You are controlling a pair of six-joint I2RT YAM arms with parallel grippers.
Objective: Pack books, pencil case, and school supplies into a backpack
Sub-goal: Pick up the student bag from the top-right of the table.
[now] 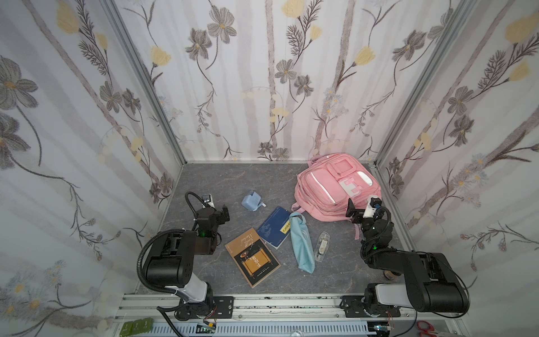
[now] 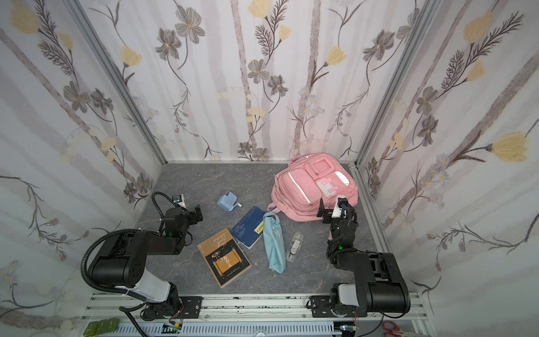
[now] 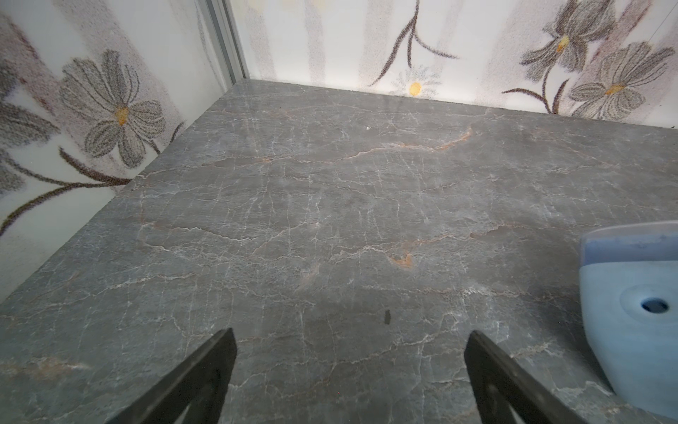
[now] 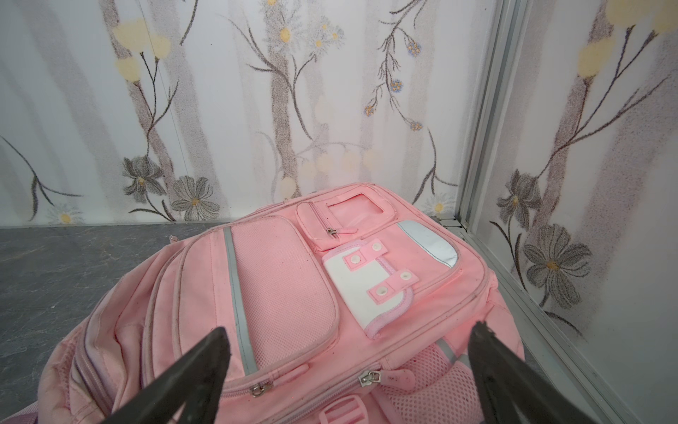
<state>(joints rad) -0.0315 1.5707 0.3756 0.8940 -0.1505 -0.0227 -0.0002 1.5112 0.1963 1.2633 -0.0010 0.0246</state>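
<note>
Right jaws, wide apart and empty, hover over the closed pink backpack (image 4: 286, 293); a zipper pull (image 4: 368, 378) lies between them, best pinched squarely. Left jaws gape, empty.

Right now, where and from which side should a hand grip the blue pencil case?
I would pinch the pencil case across its narrow width near the middle, coming down from above. It lies flat on the table, long and narrow; its loop end overlaps the navy book.
</note>
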